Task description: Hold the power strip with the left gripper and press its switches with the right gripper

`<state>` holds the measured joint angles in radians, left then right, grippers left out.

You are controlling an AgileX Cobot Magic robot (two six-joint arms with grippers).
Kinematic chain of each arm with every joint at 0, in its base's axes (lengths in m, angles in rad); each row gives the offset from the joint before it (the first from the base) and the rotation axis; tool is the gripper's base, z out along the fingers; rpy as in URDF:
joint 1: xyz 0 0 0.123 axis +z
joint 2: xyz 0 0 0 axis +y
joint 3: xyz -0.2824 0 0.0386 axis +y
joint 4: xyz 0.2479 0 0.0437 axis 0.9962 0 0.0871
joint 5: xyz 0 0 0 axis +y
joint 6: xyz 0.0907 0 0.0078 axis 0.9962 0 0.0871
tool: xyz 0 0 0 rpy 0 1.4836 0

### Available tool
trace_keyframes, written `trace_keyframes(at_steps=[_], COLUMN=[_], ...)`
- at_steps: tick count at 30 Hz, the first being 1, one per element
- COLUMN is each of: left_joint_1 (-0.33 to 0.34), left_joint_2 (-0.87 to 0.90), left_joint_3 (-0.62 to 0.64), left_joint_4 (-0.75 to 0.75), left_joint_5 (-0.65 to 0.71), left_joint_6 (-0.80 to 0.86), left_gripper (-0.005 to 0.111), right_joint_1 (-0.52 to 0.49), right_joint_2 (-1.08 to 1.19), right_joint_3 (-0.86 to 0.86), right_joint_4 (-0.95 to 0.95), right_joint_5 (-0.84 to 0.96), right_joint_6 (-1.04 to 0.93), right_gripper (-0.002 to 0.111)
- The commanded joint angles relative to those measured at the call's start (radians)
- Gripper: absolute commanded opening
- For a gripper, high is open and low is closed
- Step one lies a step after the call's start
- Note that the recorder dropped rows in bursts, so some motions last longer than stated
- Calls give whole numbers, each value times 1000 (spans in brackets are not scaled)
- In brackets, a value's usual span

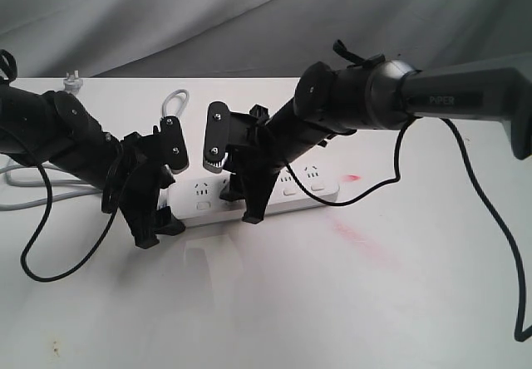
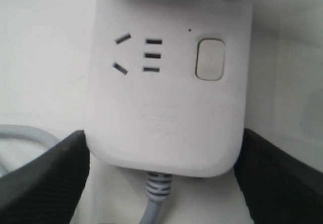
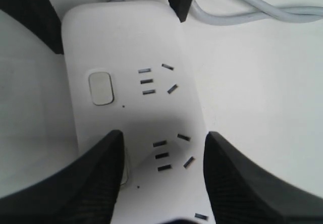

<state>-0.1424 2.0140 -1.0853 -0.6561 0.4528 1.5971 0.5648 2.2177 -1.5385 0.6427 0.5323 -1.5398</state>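
The white power strip (image 1: 316, 190) lies lengthwise on the white table. My left gripper (image 1: 162, 203) clamps its cord end; in the left wrist view both black fingers (image 2: 45, 178) press the strip's (image 2: 166, 113) sides, with one switch (image 2: 210, 59) beyond them. My right gripper (image 1: 233, 193) stands open over the strip, pointing down. In the right wrist view its jaws (image 3: 164, 135) straddle the second socket. One finger (image 3: 91, 178) covers most of the second switch (image 3: 124, 171). The first switch (image 3: 100, 88) shows uncovered.
The grey cord (image 1: 33, 178) loops over the table's left side to a plug (image 1: 71, 81) at the back. Loose black cables (image 1: 33, 253) hang from both arms. Red smears (image 1: 357, 236) mark the table right of the strip. Grey cloth hangs behind.
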Motion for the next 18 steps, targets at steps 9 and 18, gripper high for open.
trace_keyframes(at_steps=[9,18], left_joint_1=[2,2], left_joint_2=[1,1], left_joint_3=[-2,-2], left_joint_4=[11,11], left_joint_5=[-20,-20], left_joint_6=[3,3], left_gripper=[65,65], right_joint_1=[-20,-18], right_joint_2=[24,22], right_joint_3=[135,133], right_joint_4=[-15,42], right_joint_5=[-42,-85], right_joint_6=[-99,-99], right_gripper=[47,47])
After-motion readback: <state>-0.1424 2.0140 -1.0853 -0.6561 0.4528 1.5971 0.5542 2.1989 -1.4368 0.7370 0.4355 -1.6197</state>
